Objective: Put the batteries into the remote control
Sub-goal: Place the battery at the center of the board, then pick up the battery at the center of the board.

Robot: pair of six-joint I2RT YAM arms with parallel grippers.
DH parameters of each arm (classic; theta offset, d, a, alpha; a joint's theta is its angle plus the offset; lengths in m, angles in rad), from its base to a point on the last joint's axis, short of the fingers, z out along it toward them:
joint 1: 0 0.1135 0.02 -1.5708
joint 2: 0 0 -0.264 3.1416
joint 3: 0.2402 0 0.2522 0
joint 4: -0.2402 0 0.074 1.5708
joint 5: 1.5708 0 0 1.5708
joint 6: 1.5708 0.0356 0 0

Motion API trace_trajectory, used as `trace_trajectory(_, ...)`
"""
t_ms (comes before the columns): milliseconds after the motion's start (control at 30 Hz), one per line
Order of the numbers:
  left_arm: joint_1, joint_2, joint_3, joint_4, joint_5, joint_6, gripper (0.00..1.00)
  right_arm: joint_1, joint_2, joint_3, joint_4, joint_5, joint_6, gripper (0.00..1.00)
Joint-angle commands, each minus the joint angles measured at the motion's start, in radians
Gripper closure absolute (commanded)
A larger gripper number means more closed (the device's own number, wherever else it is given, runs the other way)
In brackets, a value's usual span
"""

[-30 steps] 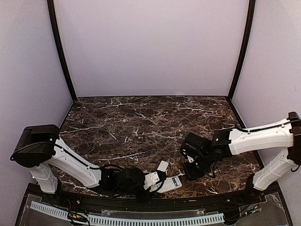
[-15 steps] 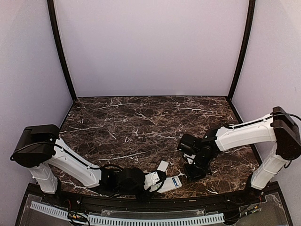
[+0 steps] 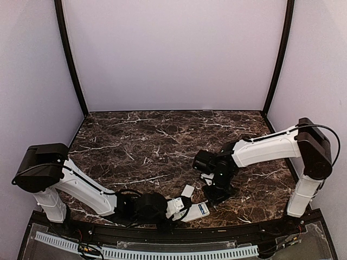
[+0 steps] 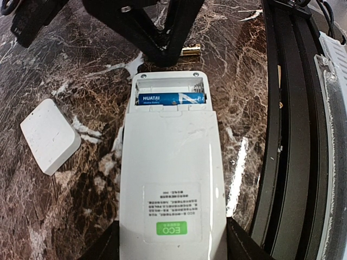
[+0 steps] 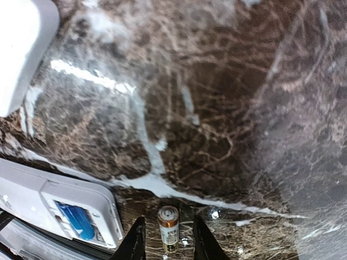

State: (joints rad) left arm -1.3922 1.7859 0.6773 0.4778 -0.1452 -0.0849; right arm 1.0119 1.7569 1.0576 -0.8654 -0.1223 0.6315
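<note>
Straddles with the right fingers point(image 5: 136, 244), a little parted and gripping nothing, a loose battery point(image 5: 168, 230) lying on the table point(image 5: 217, 108), just beyond the end of the remote control point(image 4: 172, 179). Clamps it, back up, between the left fingers point(image 4: 105, 249). Shows a blue battery point(image 4: 171, 98) in the open compartment, a white cover plate point(image 4: 50, 135) just beside.

Soft glare streaks the table point(image 5: 217, 108); the battery point(image 5: 168, 227) looks fairly sharp.

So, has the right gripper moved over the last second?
Yes. In the top view the right gripper has swung left, ending much closer to the remote, which has stayed where it was.
</note>
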Motion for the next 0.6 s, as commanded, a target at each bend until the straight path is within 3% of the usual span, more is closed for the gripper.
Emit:
trace_trajectory(0, 0.005, 0.023, -0.029, -0.158, -0.039, 0.016, 0.99, -0.008, 0.077, 0.043, 0.009, 0.055, -0.092, 0.73)
trace_trajectory(400, 0.006, 0.015, -0.035, -0.156, -0.046, 0.019, 0.99, -0.018, 0.086, 0.043, -0.032, 0.058, -0.106, 0.82)
trace_trajectory(567, 0.005, 0.015, -0.035, -0.159, -0.047, 0.020, 0.99, -0.018, 0.093, 0.036, -0.030, 0.056, -0.119, 0.91)
